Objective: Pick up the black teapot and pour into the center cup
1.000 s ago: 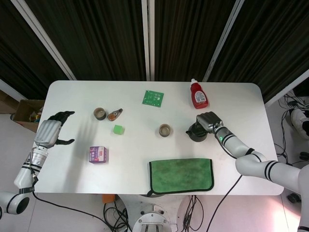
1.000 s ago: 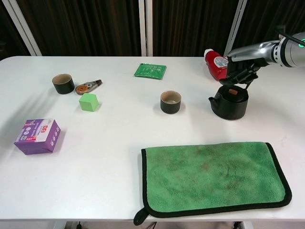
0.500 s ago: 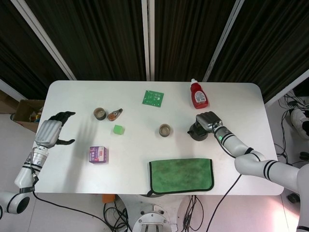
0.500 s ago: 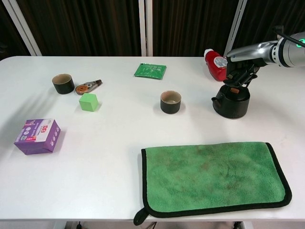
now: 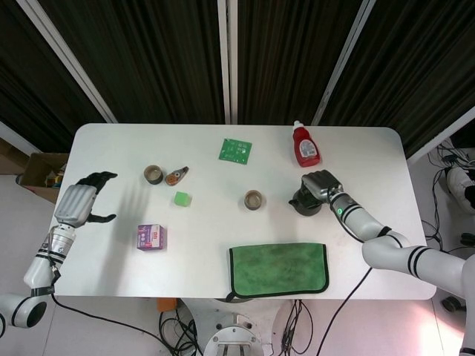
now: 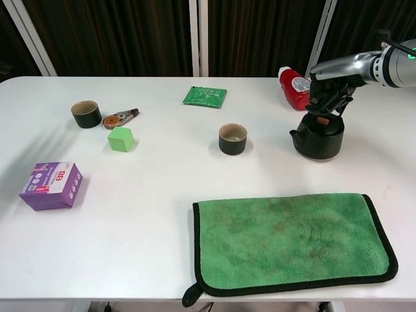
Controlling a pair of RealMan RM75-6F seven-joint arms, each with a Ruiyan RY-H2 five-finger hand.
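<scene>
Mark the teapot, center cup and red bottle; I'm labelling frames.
teapot (image 6: 318, 138): chest view, front of body
center cup (image 6: 232, 139): chest view, outer wall
red bottle (image 5: 305, 146): head view, label

A green cloth (image 6: 291, 241) with a dark edge lies flat at the lower right of the white bench (image 6: 143, 221), and a purple box (image 6: 51, 186) sits at the far left. In the upper left stand a dark cup (image 6: 86, 114), a tape dispenser (image 6: 121, 117) just beside it, and a green cube (image 6: 121, 138) below that. A green packet (image 6: 205, 97) lies at upper centre, with a red bottle (image 6: 294, 88) on its side at upper right.
</scene>
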